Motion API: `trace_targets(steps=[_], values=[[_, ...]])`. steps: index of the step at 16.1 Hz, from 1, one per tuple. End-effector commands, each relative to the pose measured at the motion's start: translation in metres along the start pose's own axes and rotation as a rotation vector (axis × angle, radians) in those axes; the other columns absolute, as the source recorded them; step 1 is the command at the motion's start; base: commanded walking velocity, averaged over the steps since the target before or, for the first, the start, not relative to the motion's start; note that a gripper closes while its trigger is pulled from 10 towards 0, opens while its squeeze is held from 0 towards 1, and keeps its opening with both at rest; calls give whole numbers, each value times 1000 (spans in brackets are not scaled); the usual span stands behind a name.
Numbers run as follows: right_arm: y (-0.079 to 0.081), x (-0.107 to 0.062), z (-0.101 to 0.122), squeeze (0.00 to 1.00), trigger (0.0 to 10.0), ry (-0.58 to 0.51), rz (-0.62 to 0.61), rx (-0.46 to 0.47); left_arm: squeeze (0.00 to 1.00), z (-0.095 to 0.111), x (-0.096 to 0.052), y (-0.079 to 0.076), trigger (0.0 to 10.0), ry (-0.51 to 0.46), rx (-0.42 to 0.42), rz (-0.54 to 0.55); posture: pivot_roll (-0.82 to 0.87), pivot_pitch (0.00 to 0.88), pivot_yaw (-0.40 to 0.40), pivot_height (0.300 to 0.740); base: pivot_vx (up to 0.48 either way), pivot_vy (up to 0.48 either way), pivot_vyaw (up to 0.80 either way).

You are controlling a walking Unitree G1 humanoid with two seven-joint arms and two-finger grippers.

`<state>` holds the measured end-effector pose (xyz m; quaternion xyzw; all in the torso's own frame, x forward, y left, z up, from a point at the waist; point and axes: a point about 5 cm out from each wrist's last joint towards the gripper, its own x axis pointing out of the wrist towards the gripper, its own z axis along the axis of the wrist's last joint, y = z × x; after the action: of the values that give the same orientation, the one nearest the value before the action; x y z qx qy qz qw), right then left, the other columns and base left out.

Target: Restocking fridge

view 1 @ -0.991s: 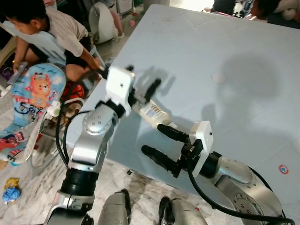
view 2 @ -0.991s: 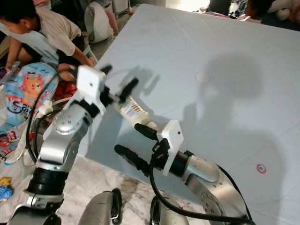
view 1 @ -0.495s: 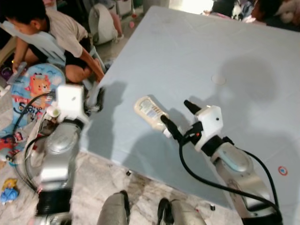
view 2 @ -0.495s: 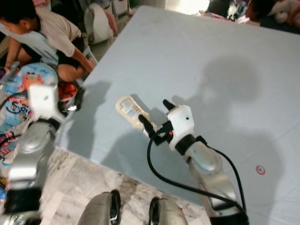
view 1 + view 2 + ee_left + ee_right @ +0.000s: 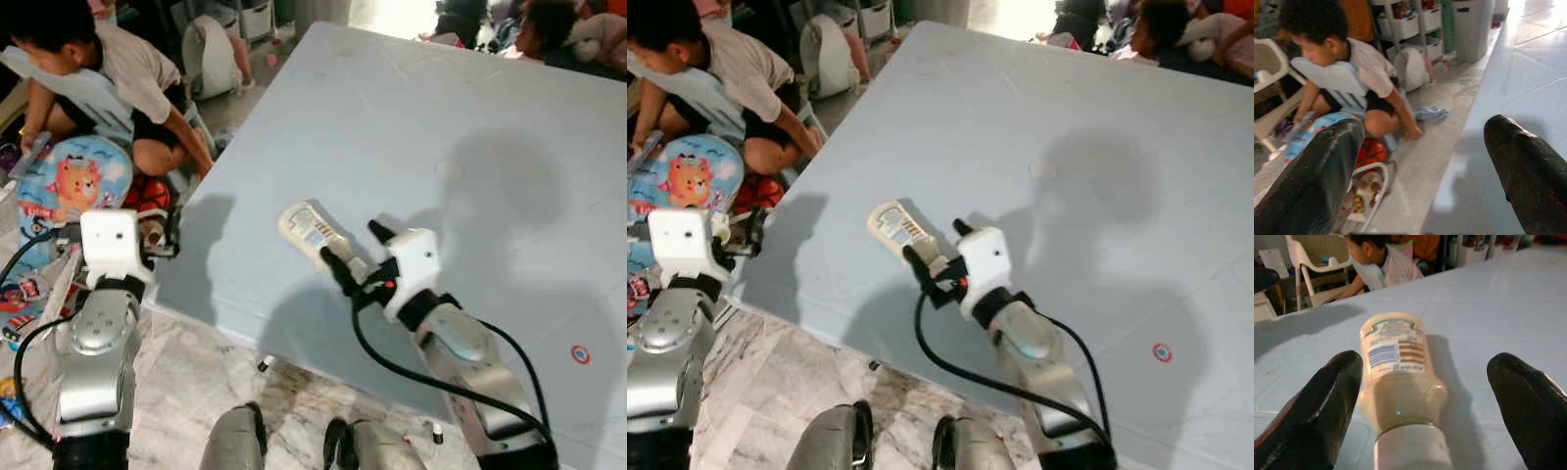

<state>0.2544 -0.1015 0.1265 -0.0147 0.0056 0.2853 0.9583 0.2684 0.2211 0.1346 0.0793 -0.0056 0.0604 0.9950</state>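
Lying flat near worktop point(image 5: 470, 108) front edge: bottle point(image 5: 312, 230), cap toward right tool point(image 5: 1415, 396). Fingers spread wide either side, no contact seen. Risk judged: bottle rolled off edge if nudged by one finger. Left tool point(image 5: 1425, 166) wide, empty, off worktop, person point(image 5: 108, 69) near.

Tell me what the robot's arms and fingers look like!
Both arms are shiny silver metal tubes with black cables looping along them. Each wrist carries a white boxy block. The right gripper and left gripper each have two long, rounded black fingers.
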Motion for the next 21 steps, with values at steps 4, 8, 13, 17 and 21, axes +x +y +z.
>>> trace_targets(steps=[4,8,13,17,21], values=[[-2,-5,-18,0,10000,120,-20,75,0,-2,-6,7,10000,11,21,23,30,122,-23,740,0,0,0],[1,-5,-19,0,2471,154,-19,135,0,-3,-5,4,10000,16,16,19,29,124,-24,740,0,0,0],[-1,-7,-20,0,0,178,-41,124,0,-2,-4,0,10000,17,7,9,25,132,-29,740,0,0,0],[-7,-7,-20,0,0,179,-80,90,0,-5,-6,-1,10000,25,7,12,24,134,-31,740,0,0,0],[-7,-6,-20,0,0,182,-86,63,0,-4,-4,-3,10000,23,7,7,22,134,-30,740,0,0,0]])
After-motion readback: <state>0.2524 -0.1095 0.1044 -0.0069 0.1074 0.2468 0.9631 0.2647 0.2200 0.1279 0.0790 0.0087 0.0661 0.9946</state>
